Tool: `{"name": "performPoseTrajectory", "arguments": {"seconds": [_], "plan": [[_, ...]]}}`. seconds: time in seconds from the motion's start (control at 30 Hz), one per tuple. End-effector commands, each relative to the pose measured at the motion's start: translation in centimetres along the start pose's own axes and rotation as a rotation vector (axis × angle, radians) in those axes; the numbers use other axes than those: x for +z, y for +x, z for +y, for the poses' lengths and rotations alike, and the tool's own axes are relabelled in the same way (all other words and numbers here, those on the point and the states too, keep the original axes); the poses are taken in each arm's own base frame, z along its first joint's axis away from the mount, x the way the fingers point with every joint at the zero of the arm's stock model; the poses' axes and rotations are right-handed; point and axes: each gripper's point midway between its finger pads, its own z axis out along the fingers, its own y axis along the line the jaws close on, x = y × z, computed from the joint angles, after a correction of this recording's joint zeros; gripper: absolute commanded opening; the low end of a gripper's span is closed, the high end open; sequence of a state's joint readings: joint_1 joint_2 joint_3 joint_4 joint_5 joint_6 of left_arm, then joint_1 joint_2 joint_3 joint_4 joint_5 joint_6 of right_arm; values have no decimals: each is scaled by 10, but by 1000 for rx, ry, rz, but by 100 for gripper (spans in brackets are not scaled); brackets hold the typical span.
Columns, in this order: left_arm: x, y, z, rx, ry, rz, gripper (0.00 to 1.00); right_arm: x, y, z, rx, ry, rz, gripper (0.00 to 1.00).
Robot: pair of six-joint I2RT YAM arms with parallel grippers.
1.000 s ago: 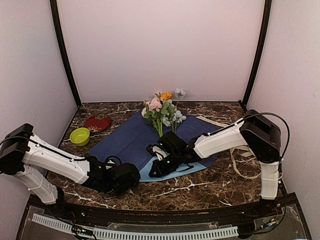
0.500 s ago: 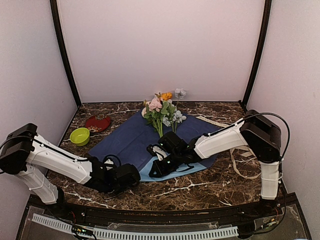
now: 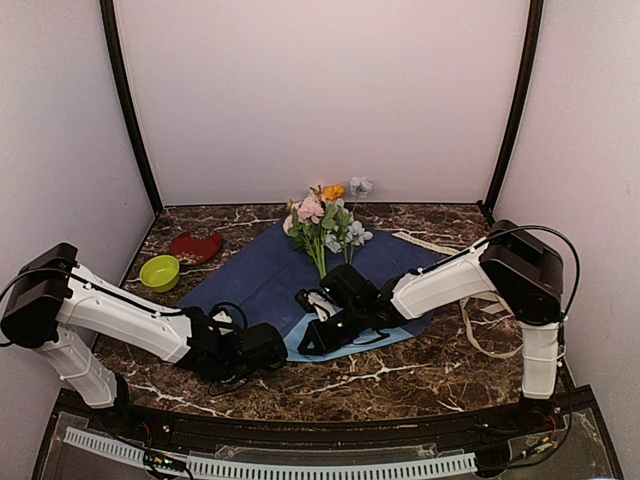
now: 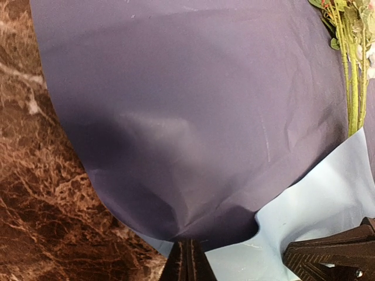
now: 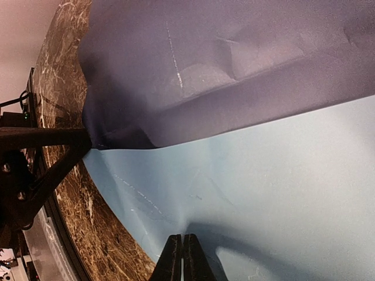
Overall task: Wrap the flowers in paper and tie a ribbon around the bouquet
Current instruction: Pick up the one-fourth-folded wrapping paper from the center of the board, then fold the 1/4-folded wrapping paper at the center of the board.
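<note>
Navy face of paper [image 3: 250, 275] is up, with its near corner folded over to show light blue. Left gripper [image 4: 188, 260] is closed, pinching the paper's near fold edge. Right gripper [image 5: 182, 254] is clamped on the light-blue flap just beside it. Flowers [image 3: 325, 225] lie on the paper's far corner, ribbon [image 3: 425, 242] off its right edge. Risks: the thin sheet slips free or tears if the arms pull apart, and dragging the paper could roll the flowers off.
</note>
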State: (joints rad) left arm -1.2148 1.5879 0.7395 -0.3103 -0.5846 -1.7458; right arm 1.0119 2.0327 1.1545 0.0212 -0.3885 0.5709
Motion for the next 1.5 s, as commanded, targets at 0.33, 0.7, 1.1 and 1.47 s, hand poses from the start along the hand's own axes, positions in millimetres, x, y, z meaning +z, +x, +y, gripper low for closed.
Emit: {"name": "performPoseTrajectory", "arguments": {"seconds": [0.33, 0.7, 1.1, 1.47], "plan": [[-22, -28, -55, 314, 86, -122, 0, 2, 31, -32, 104, 60, 86, 4], [-26, -5, -126, 551, 276, -98, 0, 3, 31, -32, 189, -39, 70, 4], [-15, 28, -141, 835, 334, 1, 0, -30, -1, -29, 314, -186, -79, 5], [9, 54, -134, 1088, 264, 76, 0, -90, -35, -53, 390, -201, -293, 10]]}}
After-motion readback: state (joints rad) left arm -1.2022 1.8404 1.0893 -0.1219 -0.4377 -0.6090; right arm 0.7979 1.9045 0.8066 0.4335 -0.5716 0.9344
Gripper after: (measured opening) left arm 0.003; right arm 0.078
